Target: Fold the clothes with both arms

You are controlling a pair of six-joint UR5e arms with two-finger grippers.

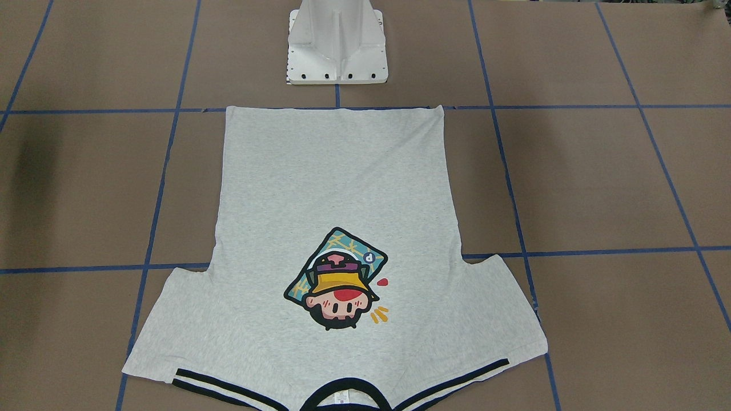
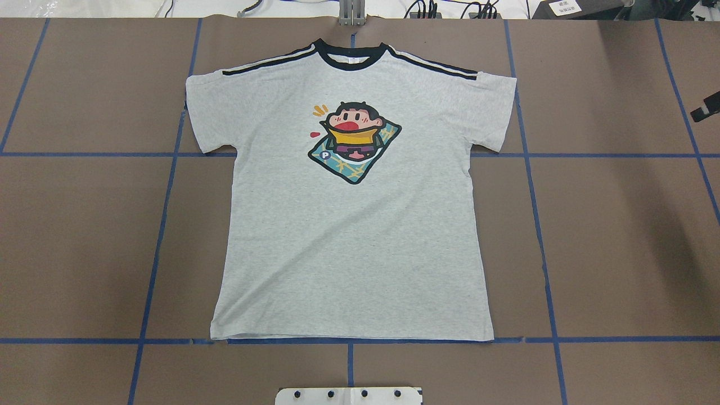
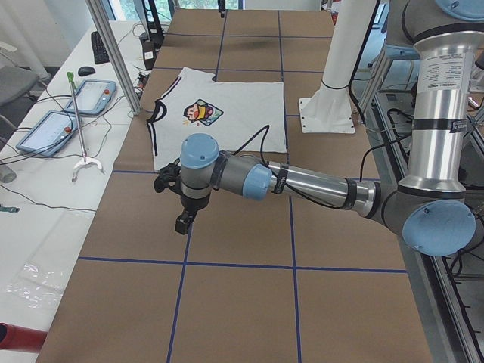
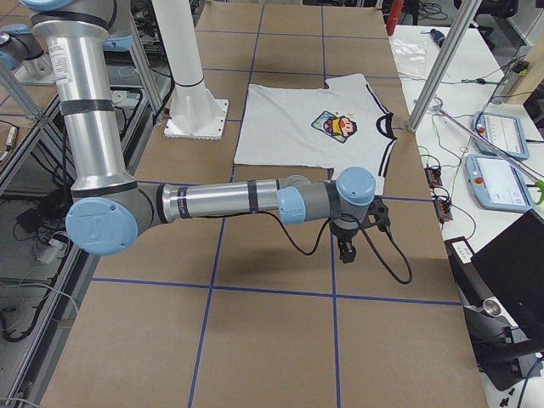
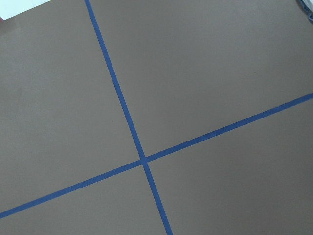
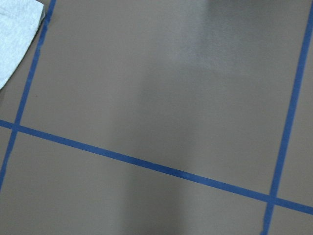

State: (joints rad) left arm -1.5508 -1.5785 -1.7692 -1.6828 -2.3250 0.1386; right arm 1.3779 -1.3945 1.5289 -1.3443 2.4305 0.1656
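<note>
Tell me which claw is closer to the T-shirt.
Right. The right claw hangs over the table beside the T-shirt, off one sleeve, and its wrist camera catches a corner of fabric. The left claw hangs farther out past the other sleeve; its camera sees only a sliver of fabric.

You had the left arm [image 3: 318,185] stretched out level, wrist bent, left gripper [image 3: 184,225] pointing straight down. The right arm [image 4: 221,200] mirrored it, right gripper [image 4: 347,253] down. Jaw state was unreadable on both.

A brown table [image 2: 619,225] gridded with blue tape [image 2: 162,225] carries a flat grey T-shirt [image 2: 354,253] and a white pedestal [image 1: 337,51].
</note>
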